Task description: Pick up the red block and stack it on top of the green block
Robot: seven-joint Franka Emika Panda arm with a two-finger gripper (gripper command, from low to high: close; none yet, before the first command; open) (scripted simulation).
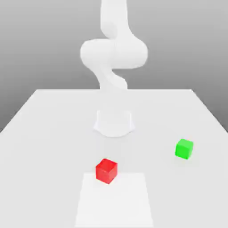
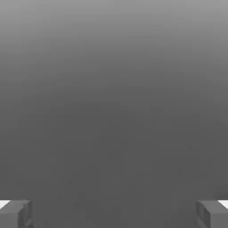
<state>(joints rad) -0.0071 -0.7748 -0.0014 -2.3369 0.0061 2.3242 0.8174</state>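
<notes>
The red block [image 1: 106, 171], a small bright red cube, sits on the white table near the front, a little toward the exterior view's left. The green block [image 1: 184, 148], a cube of about the same size, rests on the table farther toward the exterior view's right and slightly farther back. The two cubes stand well apart. In the hand view my gripper [image 2: 114, 214] is open: its two grey fingertips [image 2: 15, 213] stand far apart, and only plain grey background lies between them.
The white arm rises from its round base [image 1: 114, 122] at the table's middle, behind both cubes. A lighter rectangular patch [image 1: 113, 200] marks the table [image 1: 44, 133] surface at the front, just under the red block.
</notes>
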